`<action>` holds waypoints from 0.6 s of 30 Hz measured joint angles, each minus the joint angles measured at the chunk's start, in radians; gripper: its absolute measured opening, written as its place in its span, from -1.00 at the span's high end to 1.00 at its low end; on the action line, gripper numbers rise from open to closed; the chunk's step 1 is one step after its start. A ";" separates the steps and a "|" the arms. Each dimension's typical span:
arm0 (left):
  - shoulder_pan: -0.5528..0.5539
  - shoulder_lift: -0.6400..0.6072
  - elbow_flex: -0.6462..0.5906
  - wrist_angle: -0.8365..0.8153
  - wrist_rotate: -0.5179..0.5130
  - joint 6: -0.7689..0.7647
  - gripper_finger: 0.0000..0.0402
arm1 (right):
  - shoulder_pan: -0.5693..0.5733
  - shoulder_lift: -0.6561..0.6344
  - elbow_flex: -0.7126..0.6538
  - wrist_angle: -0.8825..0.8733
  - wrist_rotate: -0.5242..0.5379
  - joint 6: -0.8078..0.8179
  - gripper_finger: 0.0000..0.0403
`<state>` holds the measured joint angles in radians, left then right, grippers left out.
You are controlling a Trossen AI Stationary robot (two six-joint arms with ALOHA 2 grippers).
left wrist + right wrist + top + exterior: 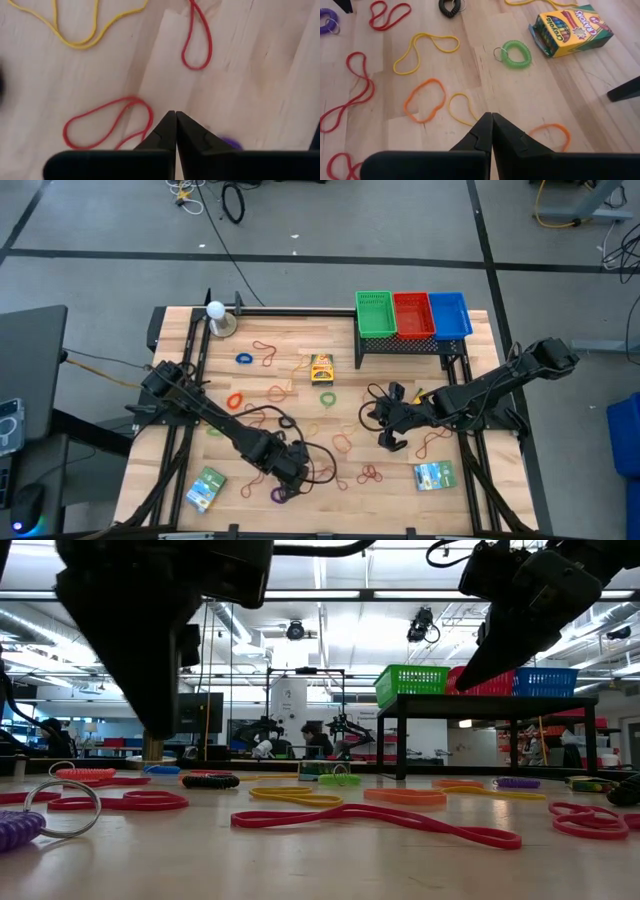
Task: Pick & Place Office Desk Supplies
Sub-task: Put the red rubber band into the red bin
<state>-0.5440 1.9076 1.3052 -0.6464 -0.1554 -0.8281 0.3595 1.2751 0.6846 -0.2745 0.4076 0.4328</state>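
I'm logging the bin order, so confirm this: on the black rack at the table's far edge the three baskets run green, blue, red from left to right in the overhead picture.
Not quite. The high view shows the rack holding the green basket, then the red basket in the middle, and the blue basket on the right. So the order is green, red, blue.

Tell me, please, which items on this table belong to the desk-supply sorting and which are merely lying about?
Belong to the job:
yellow cardboard crayon box
green coiled plastic ring
orange rubber-band loop
green-blue packet

Lying about:
white ball on round metal base
black cables on the floor
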 joint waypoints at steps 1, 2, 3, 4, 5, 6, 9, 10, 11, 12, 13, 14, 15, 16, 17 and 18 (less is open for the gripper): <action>0.001 0.000 0.000 -0.009 0.000 0.021 0.90 | 0.000 0.000 0.000 0.000 0.000 0.000 0.94; 0.004 0.000 0.000 -0.015 0.001 0.044 0.85 | 0.000 0.000 0.000 0.000 0.000 0.000 0.94; 0.008 0.000 0.000 -0.019 0.002 0.065 0.79 | 0.000 0.000 0.000 0.001 0.000 0.000 0.94; 0.012 0.000 0.000 -0.023 0.004 0.083 0.73 | 0.000 0.000 0.000 0.001 0.002 0.000 0.94; 0.017 0.001 0.000 -0.025 0.010 0.097 0.67 | 0.000 0.000 0.000 0.001 0.006 0.000 0.94; 0.024 0.007 0.000 -0.022 0.017 0.109 0.60 | 0.000 0.000 0.000 0.001 0.008 0.000 0.94; 0.037 0.031 0.000 -0.023 0.028 0.130 0.46 | 0.000 0.000 0.000 0.001 0.008 0.000 0.94; 0.041 0.040 0.000 -0.023 0.033 0.133 0.43 | 0.000 0.000 0.000 0.001 0.008 0.000 0.94; 0.043 0.047 0.000 -0.024 0.034 0.134 0.41 | 0.000 0.000 0.000 0.001 0.009 0.000 0.94; 0.044 0.054 0.000 -0.024 0.034 0.133 0.41 | 0.000 0.000 0.000 0.002 0.009 0.000 0.94; 0.047 0.059 0.000 -0.023 0.034 0.128 0.40 | 0.000 0.000 0.000 0.002 0.010 0.000 0.94; 0.049 0.066 0.000 -0.022 0.036 0.124 0.41 | 0.000 0.000 0.000 0.002 0.013 0.000 0.94; 0.050 0.073 0.000 -0.015 0.044 0.121 0.44 | 0.000 0.000 0.000 0.002 0.014 0.000 0.94; 0.052 0.078 0.000 -0.014 0.053 0.120 0.47 | 0.000 0.000 0.000 0.002 0.015 0.000 0.94; 0.053 0.084 0.000 -0.013 0.062 0.120 0.51 | 0.000 0.000 0.000 0.001 0.015 0.000 0.94; 0.054 0.089 0.000 0.003 0.075 0.117 0.56 | 0.000 0.000 0.000 0.002 0.016 0.000 0.94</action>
<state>-0.4897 1.9970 1.3056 -0.6436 -0.0808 -0.7108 0.3595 1.2755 0.6846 -0.2729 0.4232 0.4324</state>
